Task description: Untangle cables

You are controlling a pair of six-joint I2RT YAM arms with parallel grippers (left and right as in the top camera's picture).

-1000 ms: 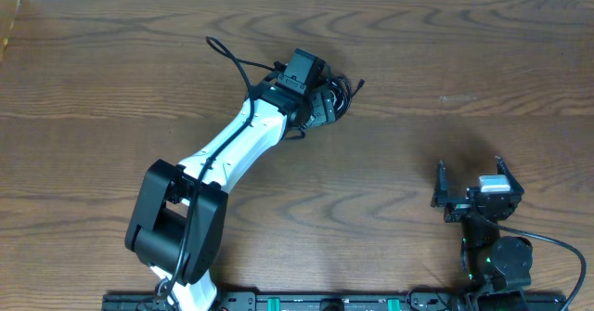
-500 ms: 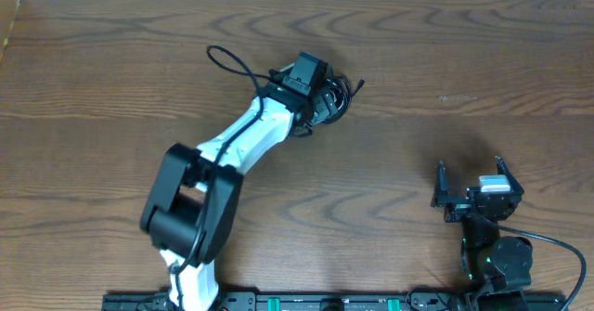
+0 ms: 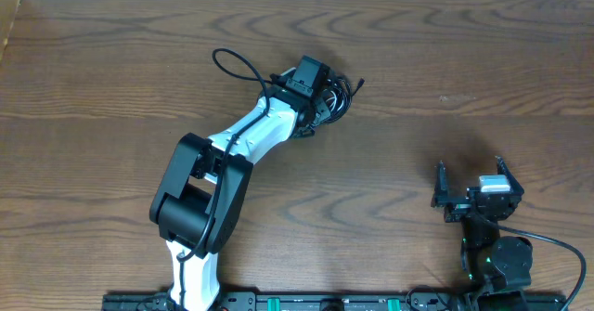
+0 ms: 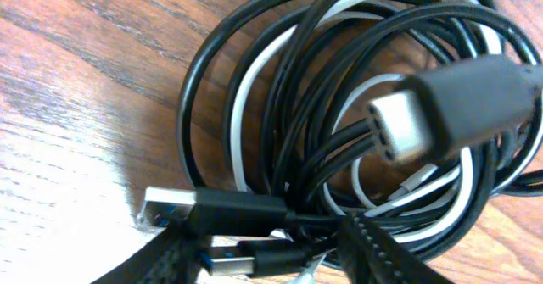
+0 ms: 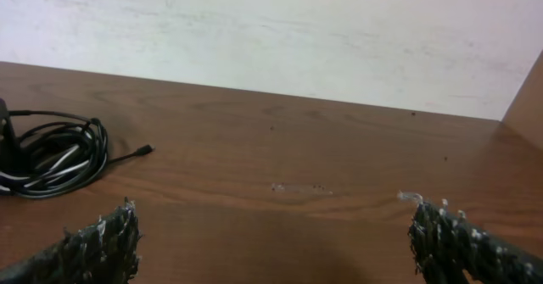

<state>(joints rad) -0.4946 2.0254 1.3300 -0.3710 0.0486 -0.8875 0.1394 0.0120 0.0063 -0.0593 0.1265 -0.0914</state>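
black cable (image 4: 185,106): 1 | white cable (image 4: 240,123): 1 | left hand (image 4: 267,258): 1 | right hand (image 5: 280,243): 1 | table (image 3: 464,51): 1

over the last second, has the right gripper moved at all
No. The right gripper stays open over the same patch of table, at the same gap from the rail along the bottom of the overhead view.
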